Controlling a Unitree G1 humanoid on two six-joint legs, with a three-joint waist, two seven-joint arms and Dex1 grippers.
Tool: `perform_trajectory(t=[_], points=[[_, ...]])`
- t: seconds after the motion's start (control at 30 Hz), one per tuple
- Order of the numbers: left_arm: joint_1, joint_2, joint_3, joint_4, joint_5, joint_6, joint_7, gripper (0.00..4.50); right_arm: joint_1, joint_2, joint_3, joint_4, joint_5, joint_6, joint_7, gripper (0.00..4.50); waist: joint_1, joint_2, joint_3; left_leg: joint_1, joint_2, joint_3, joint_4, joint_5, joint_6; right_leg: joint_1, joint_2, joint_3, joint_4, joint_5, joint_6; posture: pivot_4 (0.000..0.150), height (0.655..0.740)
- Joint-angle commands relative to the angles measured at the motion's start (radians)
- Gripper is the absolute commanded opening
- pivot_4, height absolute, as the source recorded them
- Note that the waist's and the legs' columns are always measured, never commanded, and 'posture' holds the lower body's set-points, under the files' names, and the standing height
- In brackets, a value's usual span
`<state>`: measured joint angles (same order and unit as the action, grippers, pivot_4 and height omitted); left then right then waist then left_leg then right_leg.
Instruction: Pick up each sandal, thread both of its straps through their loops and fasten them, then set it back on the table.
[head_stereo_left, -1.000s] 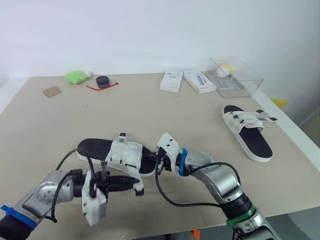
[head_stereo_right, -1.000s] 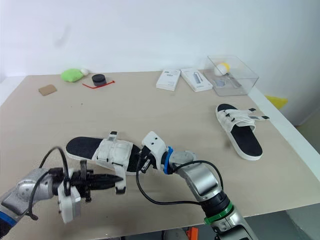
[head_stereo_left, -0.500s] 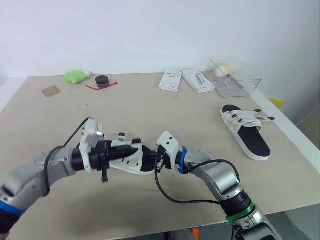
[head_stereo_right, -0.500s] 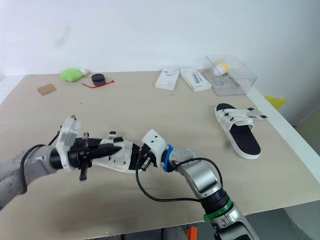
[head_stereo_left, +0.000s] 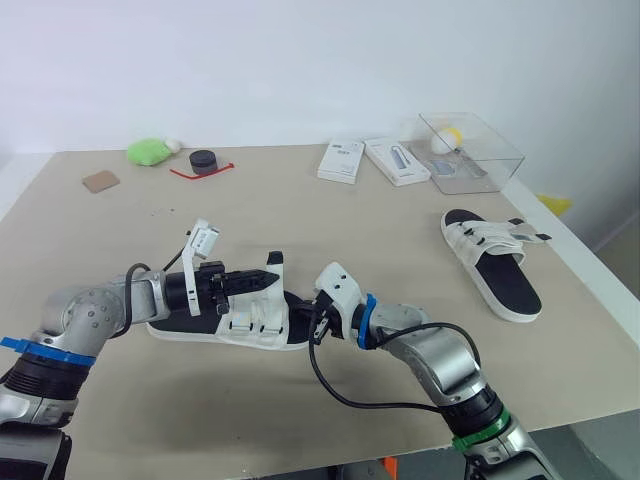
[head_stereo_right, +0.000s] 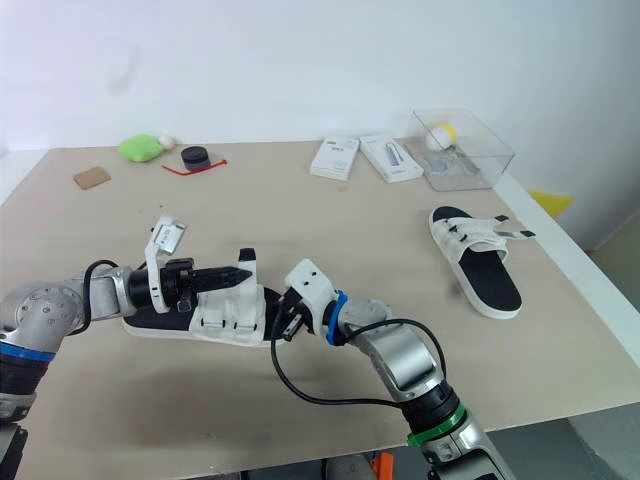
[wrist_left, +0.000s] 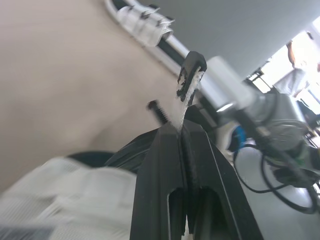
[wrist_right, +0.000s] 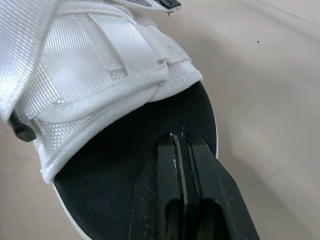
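Near sandal (head_stereo_left: 250, 320) lies flat on the surface (head_stereo_left: 380, 230) before me. Right end effector (wrist_right: 178, 142), fingers closed, bears on its footbed, I judge to anchor it. Left end effector (head_stereo_left: 262, 281) pinches the strap (wrist_left: 187, 85), lifted for threading.

Setting: a robot test room or lab bench rather than a home.

Evidence:
- A plain beige table (head_stereo_left: 300, 210) stands against a bare white wall (head_stereo_left: 300, 60).
- Well beyond the left gripper (head_stereo_left: 262, 281), along the far edge, lie a green lump (head_stereo_left: 148, 152), a black puck (head_stereo_left: 204, 162), a red tie (head_stereo_left: 190, 174) and a brown card (head_stereo_left: 101, 182).
- Far beyond the right gripper (head_stereo_right: 284, 326) lie a white carton (head_stereo_left: 342, 162), a flat white box (head_stereo_left: 398, 162) and a clear plastic case (head_stereo_left: 470, 152).
- These are unrelated props, loosely scattered.
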<state>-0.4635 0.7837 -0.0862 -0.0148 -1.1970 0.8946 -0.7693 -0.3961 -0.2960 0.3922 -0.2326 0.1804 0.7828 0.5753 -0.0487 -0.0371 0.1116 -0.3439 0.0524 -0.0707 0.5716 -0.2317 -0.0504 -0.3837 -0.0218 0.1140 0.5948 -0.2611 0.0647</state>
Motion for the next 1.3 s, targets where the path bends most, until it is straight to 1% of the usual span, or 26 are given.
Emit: perform_trajectory(t=[0.03,0.1,0.3,0.57,0.73,0.9,1.0,1.3], points=[[-0.037,-0.02,0.076,0.024,0.036,0.018,-0.017,0.01,0.035,-0.02,0.033,0.02,-0.028,0.046,-0.015,0.0,0.0,0.0,0.0,0.0,0.0,0.0,0.0,0.0,0.0,0.0,0.0,0.0,0.0,0.0,0.0,0.15,0.74],[-0.044,-0.034,0.096,0.046,0.047,0.034,-0.016,0.01,0.037,-0.023,0.038,0.018,-0.031,0.046,-0.017,0.0,0.0,0.0,0.0,0.0,-0.001,0.0,0.0,0.0,0.0,0.0,0.0,0.0,0.0,0.0,0.0,0.15,0.74],[-0.08,-0.08,0.119,0.124,0.133,0.044,-0.01,0.01,0.031,-0.024,0.04,0.022,-0.034,0.045,-0.017,0.0,0.0,0.0,0.0,0.0,-0.001,-0.001,0.0,0.0,0.0,0.001,0.0,0.0,0.0,0.0,0.0,0.15,0.74],[-0.107,-0.121,0.091,0.161,0.282,0.027,-0.026,0.01,0.034,-0.024,0.04,0.019,-0.032,0.045,-0.022,0.0,0.001,0.0,0.0,0.0,-0.001,-0.002,0.0,0.001,-0.001,0.001,0.0,0.0,0.0,0.0,0.0,0.15,0.74],[-0.109,-0.131,0.07,0.163,0.378,0.013,-0.051,0.01,0.032,-0.024,0.036,0.02,-0.03,0.045,-0.025,0.0,0.001,0.0,0.0,0.0,-0.002,-0.002,0.0,0.001,-0.002,0.002,0.0,0.0,0.0,0.0,0.0,0.15,0.74],[-0.104,-0.129,0.05,0.152,0.44,0.016,-0.094,0.01,0.033,-0.025,0.034,0.018,-0.027,0.046,-0.028,0.0,0.001,0.0,0.0,0.0,-0.002,-0.002,0.0,0.001,-0.002,0.002,0.0,0.0,0.0,0.0,0.0,0.15,0.74],[-0.104,-0.133,0.056,0.144,0.453,0.028,-0.114,0.01,0.031,-0.025,0.034,0.02,-0.026,0.046,-0.029,0.0,0.001,0.0,0.0,0.0,-0.002,-0.002,0.0,0.001,-0.002,0.002,0.0,0.0,0.0,0.0,0.0,0.15,0.74],[-0.116,-0.114,0.017,0.13,0.559,-0.054,-0.2,0.01,0.023,-0.022,0.035,0.025,-0.026,0.045,-0.026,0.0,0.0,0.0,0.0,0.0,-0.001,-0.002,0.0,0.001,-0.002,0.002,0.0,0.0,0.0,0.0,0.0,0.15,0.74]])
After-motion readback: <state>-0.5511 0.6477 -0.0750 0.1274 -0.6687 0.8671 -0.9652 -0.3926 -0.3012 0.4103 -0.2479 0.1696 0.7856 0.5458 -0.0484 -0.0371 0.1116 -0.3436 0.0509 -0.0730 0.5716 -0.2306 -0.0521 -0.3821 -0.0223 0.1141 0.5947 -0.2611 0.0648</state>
